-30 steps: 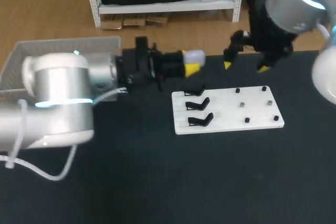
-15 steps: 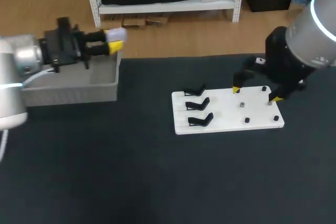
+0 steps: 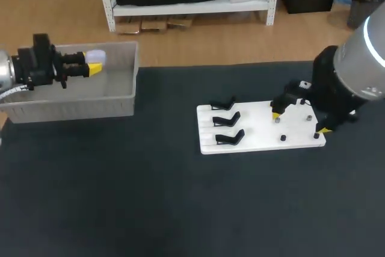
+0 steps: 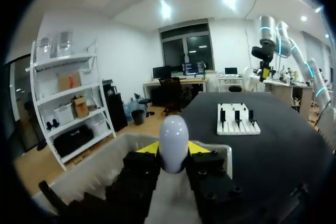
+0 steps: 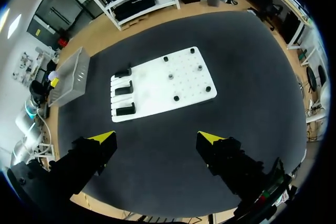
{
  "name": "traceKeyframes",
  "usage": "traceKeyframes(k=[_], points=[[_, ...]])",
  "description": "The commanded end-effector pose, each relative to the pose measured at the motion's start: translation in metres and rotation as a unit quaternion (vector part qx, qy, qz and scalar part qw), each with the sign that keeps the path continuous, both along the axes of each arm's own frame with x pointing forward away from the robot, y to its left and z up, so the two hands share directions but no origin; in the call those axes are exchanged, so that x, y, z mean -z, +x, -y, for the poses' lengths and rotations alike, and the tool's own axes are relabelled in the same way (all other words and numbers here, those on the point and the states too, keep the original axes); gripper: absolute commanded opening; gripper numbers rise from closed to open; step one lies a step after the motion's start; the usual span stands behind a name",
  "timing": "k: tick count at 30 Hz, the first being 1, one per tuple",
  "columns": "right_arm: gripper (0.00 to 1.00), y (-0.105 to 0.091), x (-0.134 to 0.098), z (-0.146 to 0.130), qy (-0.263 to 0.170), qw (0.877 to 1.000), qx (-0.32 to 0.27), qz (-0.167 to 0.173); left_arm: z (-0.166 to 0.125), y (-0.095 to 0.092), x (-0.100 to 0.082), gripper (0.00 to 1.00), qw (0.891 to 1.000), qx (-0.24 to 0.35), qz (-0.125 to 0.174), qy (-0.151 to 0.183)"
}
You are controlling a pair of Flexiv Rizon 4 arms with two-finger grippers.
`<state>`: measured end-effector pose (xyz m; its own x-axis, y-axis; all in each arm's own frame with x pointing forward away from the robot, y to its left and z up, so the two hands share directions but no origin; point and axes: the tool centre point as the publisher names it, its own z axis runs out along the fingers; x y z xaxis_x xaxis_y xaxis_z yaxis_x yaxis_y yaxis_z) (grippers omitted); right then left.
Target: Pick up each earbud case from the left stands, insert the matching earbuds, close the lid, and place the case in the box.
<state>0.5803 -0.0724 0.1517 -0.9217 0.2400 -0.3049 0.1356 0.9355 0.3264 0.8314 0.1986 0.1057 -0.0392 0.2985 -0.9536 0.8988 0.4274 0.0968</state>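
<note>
**Smooth white case being held over the box**

The left gripper (image 3: 90,64) is hanging over the grey box (image 3: 120,97) at the worktop's (image 3: 180,209) left end, and its fingers (image 4: 149,148) are pinching the earbud case (image 3: 95,57) from two sides. In the left wrist view the case (image 4: 174,142) is sticking out ahead of the yellow tips like a rounded egg, with most of its body past the contact line and the box's rim (image 4: 226,153) lying below it.

The case is looking small, light and rigid, with a glossy, curved shell. That is probably making it slippery: on a rounded body a hard squeeze is likely tending to push it forward out of the grip, so the safest hold is across its widest part, on the two flatter sides. Whether the lid seam is sitting clear of the tips cannot be told from here. Being a hard plastic shell, it is likely tolerating a short drop into the box, though it may bounce or roll.

The right gripper (image 3: 300,122) is hovering over the white board (image 3: 258,142) with its fingers spread wide and holding nothing. The black stands (image 3: 229,138) are sitting at that board's left side.
</note>
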Motion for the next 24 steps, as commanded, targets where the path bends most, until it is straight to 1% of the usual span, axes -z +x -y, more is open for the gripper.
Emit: traceKeyframes(k=[1, 2, 3, 4, 5, 6, 7, 9, 10, 12, 14, 16, 18, 21, 24], points=[[1.00, -0.004, 0.001, -0.001, -0.001, 1.000, 0.010, 0.020, -0.001, 0.008, 0.021, 0.00, 0.999, -0.005, -0.031, 0.009], [1.00, -0.004, 0.000, -0.001, 0.000, 1.000, 0.010, 0.019, -0.002, 0.008, 0.027, 0.00, 0.999, -0.010, -0.034, 0.003], [1.00, -0.004, 0.000, -0.001, 0.000, 1.000, 0.011, 0.019, -0.003, 0.007, 0.032, 0.03, 0.999, -0.011, -0.038, 0.002], [1.00, -0.003, 0.000, -0.001, 0.001, 1.000, 0.011, 0.019, -0.004, 0.007, 0.035, 0.33, 0.999, -0.014, -0.042, -0.001], [1.00, -0.003, 0.000, -0.001, 0.001, 1.000, 0.011, 0.019, -0.003, 0.006, 0.037, 0.54, 0.999, -0.012, -0.042, -0.002], [1.00, -0.003, 0.000, -0.001, 0.000, 1.000, 0.010, 0.019, -0.002, 0.005, 0.038, 0.96, 0.999, -0.011, -0.042, -0.002], [1.00, -0.003, 0.000, 0.000, 0.000, 1.000, 0.010, 0.018, -0.002, 0.004, 0.039, 1.00, 0.999, -0.013, -0.044, -0.003], [1.00, -0.003, 0.001, 0.001, -0.001, 1.000, 0.010, 0.017, -0.004, 0.003, 0.038, 1.00, 0.999, -0.018, -0.040, -0.006], [1.00, -0.003, 0.001, 0.001, -0.001, 1.000, 0.010, 0.016, -0.004, 0.002, 0.035, 1.00, 0.999, -0.018, -0.035, -0.004], [1.00, -0.003, 0.001, 0.003, 0.017, 1.000, 0.015, 0.011, 0.001, -0.005, 0.022, 1.00, 1.000, -0.016, -0.024, -0.001], [1.00, -0.003, 0.002, 0.008, 0.021, 1.000, 0.016, 0.008, 0.005, -0.012, 0.010, 1.00, 1.000, -0.010, -0.016, 0.006], [1.00, -0.004, 0.004, 0.017, 0.023, 1.000, 0.016, 0.005, 0.013, -0.022, -0.002, 1.00, 1.000, 0.000, -0.004, 0.011], [1.00, -0.002, 0.006, 0.028, 0.039, 0.999, 0.023, -0.003, 0.024, -0.035, -0.011, 1.00, 1.000, 0.002, 0.002, 0.018], [1.00, -0.001, 0.004, 0.042, 0.059, 0.998, 0.022, -0.017, 0.038, -0.054, -0.016, 1.00, 1.000, 0.002, -0.001, 0.021], [1.00, 0.006, 0.005, 0.058, 0.071, 0.997, 0.027, -0.027, 0.046, -0.071, -0.018, 1.00, 1.000, -0.003, -0.002, 0.022]])
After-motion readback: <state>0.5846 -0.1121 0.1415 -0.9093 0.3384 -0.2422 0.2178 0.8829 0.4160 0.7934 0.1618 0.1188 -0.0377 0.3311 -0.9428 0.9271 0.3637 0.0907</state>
